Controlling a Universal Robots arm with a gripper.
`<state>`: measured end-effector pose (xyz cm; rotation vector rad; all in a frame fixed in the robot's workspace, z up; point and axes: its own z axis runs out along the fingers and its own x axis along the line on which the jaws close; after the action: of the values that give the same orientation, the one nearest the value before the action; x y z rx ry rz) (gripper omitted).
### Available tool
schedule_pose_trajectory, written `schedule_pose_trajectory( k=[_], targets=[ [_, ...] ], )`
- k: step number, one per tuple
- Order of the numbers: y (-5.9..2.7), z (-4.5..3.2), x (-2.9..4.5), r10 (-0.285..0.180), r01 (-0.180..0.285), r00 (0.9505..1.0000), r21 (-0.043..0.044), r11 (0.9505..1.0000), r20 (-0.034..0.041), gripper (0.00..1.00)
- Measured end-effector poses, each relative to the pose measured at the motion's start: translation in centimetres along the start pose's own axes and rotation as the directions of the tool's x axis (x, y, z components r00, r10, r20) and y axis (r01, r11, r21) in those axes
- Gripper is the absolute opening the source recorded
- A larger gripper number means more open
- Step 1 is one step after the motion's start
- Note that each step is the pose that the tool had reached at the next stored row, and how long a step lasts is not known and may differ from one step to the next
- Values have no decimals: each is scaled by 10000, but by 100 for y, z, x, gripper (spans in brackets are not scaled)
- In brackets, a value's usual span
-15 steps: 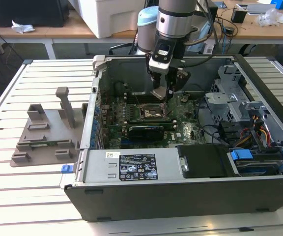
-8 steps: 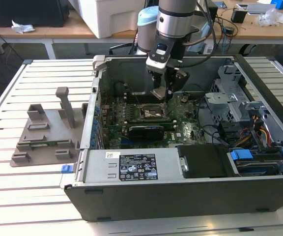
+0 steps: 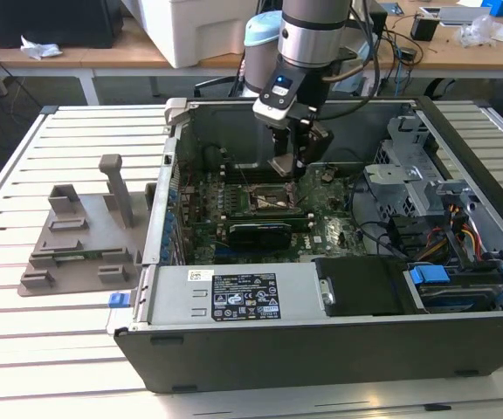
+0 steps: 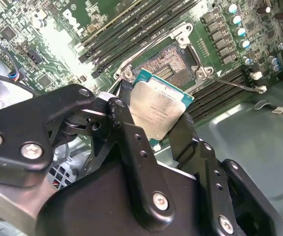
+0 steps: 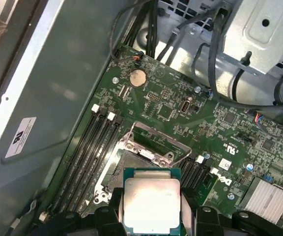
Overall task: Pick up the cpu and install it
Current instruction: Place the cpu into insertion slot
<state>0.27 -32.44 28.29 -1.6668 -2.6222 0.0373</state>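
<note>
A: What is held by the pincer (image 4: 153, 120)?
B: The cpu (image 4: 156, 105) is clamped between its black fingers (image 4: 131, 142), silver plate showing.
A: What is seen beyond it?
B: An open socket (image 4: 173, 61) on the green motherboard (image 4: 58, 24), just past the chip's edge.

We see the cpu (image 4: 156, 110) topped in dull, smooth silvery metal, the gripper (image 4: 152, 120) matt black, the motherboard (image 5: 171, 93) glossy green.

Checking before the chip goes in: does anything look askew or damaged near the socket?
Nothing stands out. The cpu is held between the fingers over the open socket; no damage shows on either.
</note>
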Motion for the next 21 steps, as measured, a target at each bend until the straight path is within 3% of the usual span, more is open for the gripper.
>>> schedule_pose_trajectory(
  k=[8, 11, 21],
  targets=[
    [1, 0, -1, 854, -854, 9963, -3, 9963, -14, 55],
    [2, 0, -1, 1353, -1353, 9908, -5, 9908, -19, 55],
    [4, 0, -2, 2303, -2303, 9731, -6, 9731, -30, 55]
  ],
)
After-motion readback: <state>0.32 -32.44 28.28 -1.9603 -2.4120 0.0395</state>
